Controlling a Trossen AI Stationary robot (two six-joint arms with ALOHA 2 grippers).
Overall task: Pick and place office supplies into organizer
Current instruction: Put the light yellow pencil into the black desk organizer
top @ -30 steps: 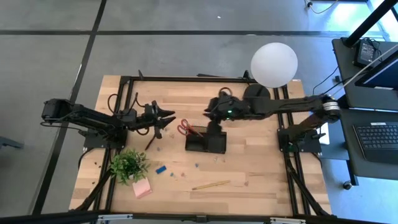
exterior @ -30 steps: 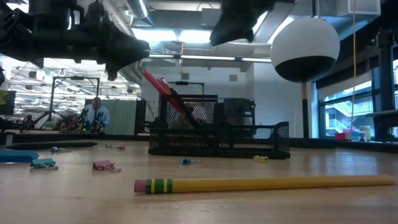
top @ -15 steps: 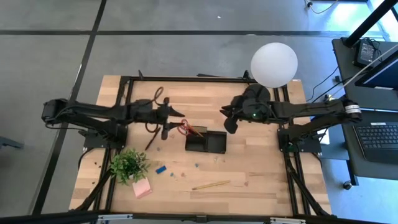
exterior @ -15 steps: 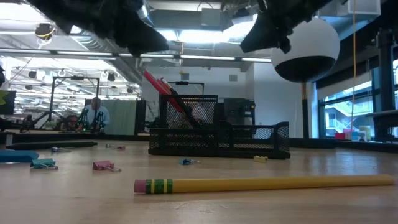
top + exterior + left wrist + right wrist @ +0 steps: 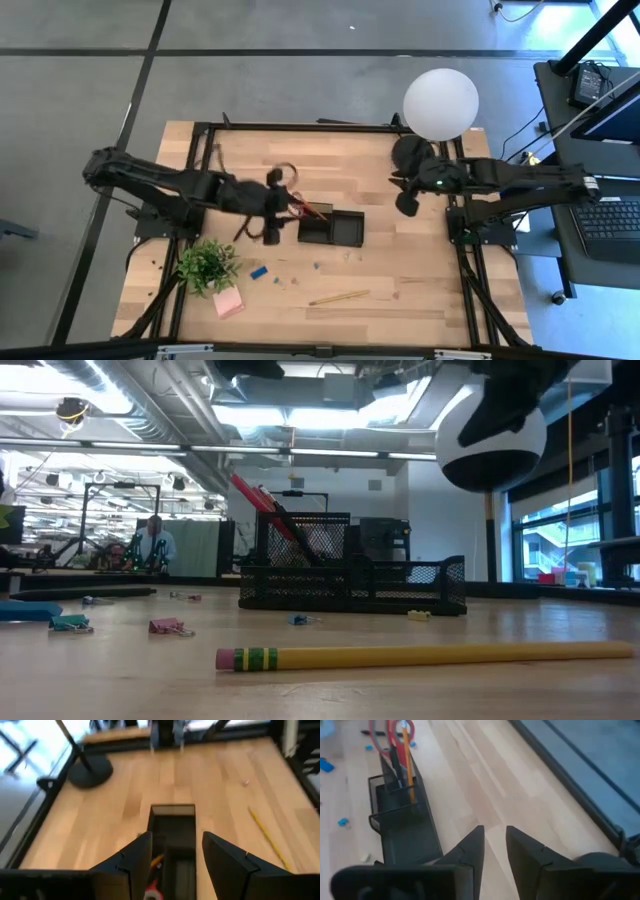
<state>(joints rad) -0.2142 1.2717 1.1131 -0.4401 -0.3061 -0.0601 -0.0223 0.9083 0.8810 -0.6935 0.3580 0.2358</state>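
Note:
The black mesh organizer (image 5: 332,229) stands mid-table; red-handled scissors (image 5: 299,208) and a yellow pencil (image 5: 408,755) stand slanting in its left, taller compartment. My left gripper (image 5: 287,212) hovers open and empty over the organizer's left end; in the left wrist view its fingers (image 5: 175,855) stand above the organizer (image 5: 172,827). My right gripper (image 5: 400,200) is empty, its fingers a little apart (image 5: 495,832), off the organizer's right end near the lamp base. A yellow pencil (image 5: 340,297), a pink pad (image 5: 228,303), a blue eraser (image 5: 259,271) and a dark pen (image 5: 243,228) lie on the table.
A lamp with a white globe (image 5: 440,102) and a round black base (image 5: 412,150) stands at the far right. A green potted plant (image 5: 207,265) stands near left. Small clips (image 5: 165,626) lie scattered on the wood in front of the organizer.
My right gripper has drawn back from above the organizer toward the table's right edge. My left gripper has moved toward the right, from left of the scissors to over the organizer's left end. Nothing on the table has moved.

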